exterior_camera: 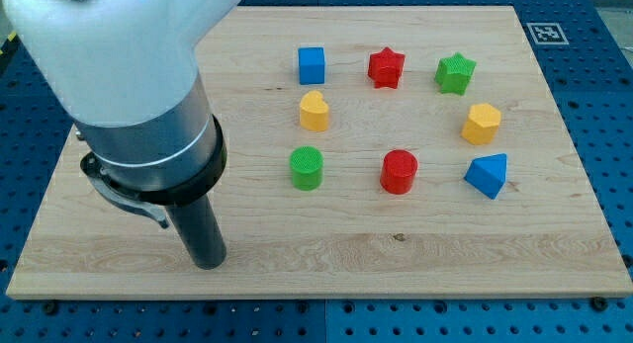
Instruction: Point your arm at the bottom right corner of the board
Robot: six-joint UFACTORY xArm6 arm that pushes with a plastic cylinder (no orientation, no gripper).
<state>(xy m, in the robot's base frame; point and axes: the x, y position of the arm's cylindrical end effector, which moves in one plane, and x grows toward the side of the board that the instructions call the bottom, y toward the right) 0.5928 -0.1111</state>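
Camera view: your rod ends in my tip (209,263), no jaws, holding nothing.
Tip contact: touches only the board (415,239).
Position: bottom left, well apart from green cylinder (307,168).
Bottom right corner (621,289): far across.

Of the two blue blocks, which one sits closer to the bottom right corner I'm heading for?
The blue triangular block, at the view's right beside the red cylinder. The blue cube sits near the view's top. My tip is far left of both.

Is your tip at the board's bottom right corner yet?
No, my tip sits near the bottom left of the board, well left of the green cylinder.
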